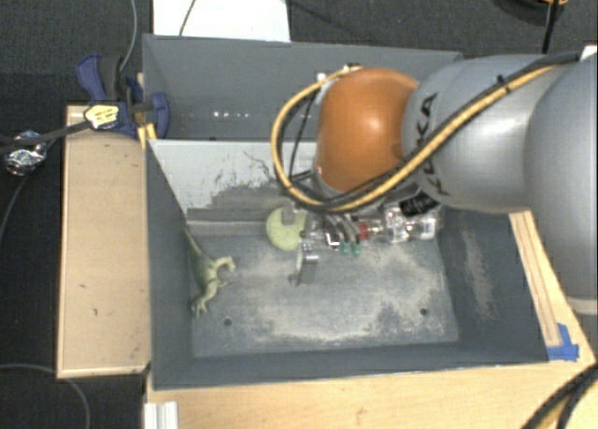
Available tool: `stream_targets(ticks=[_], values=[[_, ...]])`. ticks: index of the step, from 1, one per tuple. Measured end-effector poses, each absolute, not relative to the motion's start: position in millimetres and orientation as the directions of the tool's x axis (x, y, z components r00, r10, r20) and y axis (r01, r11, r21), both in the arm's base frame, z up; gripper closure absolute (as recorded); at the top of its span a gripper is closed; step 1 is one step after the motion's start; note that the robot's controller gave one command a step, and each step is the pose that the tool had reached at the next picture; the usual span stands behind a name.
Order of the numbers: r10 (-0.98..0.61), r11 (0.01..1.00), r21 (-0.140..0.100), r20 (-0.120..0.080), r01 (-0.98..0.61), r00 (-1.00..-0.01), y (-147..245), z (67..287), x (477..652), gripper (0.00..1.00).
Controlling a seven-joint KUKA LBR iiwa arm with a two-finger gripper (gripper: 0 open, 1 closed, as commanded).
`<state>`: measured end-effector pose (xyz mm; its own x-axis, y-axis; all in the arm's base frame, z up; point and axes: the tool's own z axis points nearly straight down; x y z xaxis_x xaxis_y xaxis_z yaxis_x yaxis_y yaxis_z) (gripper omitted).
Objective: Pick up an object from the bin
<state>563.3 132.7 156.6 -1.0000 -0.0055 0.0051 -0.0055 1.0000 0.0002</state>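
the gripper (302, 268) hung low over the grey floor of the bin (374, 315), near its middle; whether it was clenched or released could not be told. a pale green round thing (281, 229) lay just beside it, and a green toy dinosaur (209, 279) lay farther toward the view's left.

One piece of writing stands on the silver casing of the arm (509, 161), at its left end, just beside the orange cover (364, 128) on the wrist. It is a row of black capital letters (425, 123), running tilted up the curve of the casing, above and to the right of the end effector (301, 273). The shapes fit the maker's name KUKA. A yellow-and-black cable (467, 111) lies across the casing close by the letters and the curve turns some strokes away, so the word can be read only in part
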Motion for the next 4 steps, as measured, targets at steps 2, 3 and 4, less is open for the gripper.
stream_targets(ticks=[2, 3, 4], values=[[0.010, 1.000, 0.003, -0.006, 0.010, -1.000, 118.5, 104.6, 585.6, 0.00], [0.156, 0.988, 0.003, 0.000, 0.156, -0.988, 115.4, 91.2, 584.2, 0.00], [0.187, 0.982, 0.006, -0.011, 0.187, -0.982, 101.0, 100.8, 592.4, 0.00]])
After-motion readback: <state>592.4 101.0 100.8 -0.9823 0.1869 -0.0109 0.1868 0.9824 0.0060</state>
